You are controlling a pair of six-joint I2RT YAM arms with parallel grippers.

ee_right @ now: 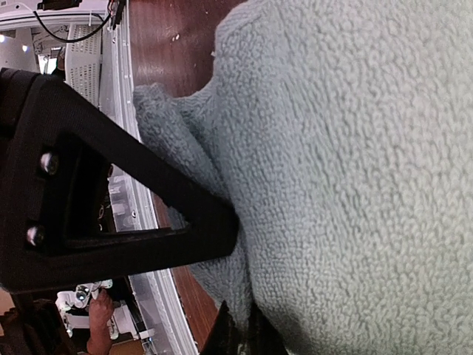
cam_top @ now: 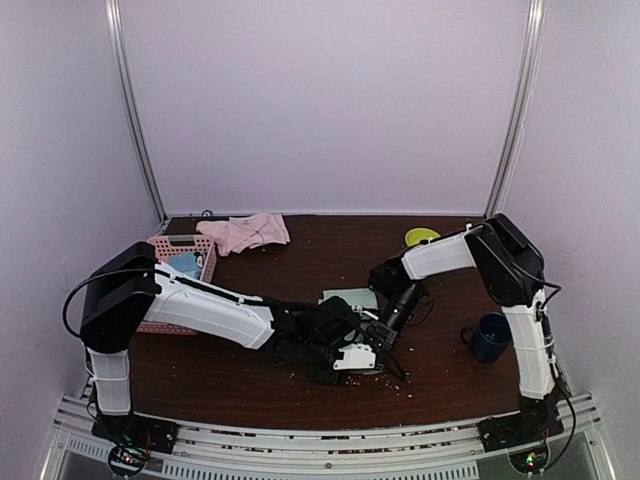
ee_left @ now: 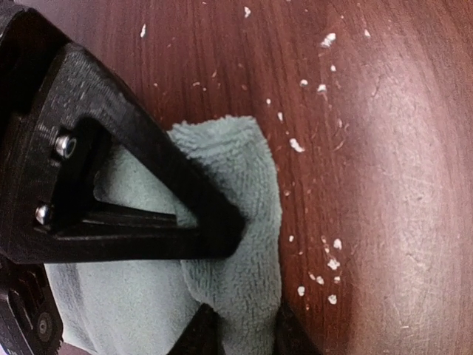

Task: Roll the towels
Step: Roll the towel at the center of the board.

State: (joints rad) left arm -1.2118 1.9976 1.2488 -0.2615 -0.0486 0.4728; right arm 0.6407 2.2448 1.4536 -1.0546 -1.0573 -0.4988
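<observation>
The sage green terry towel (cam_top: 348, 297) lies near the middle of the dark wooden surface (cam_top: 300, 250), partly hidden under both arms where they meet. The right pincer (ee_right: 235, 285) is pressed together on a pinch of its fluffy cloth. The left pincer (ee_left: 236, 285) has its fingers on either side of a doubled edge with little room left. I cannot tell whether it truly bites. The pale pink cloth towel (cam_top: 252, 232) lies crumpled at the back, just beside the pink plastic basket (cam_top: 183, 241), with neither arm near it.

Both towels look light and limp, so I'd expect them to sag and slump when lifted. The pile should give the fingers good purchase, but a shallow pinch may drag only the top layer. To my eye the best hold is along one edge, near its two corners, so the roll runs straight. The pink one would want flattening first.
</observation>
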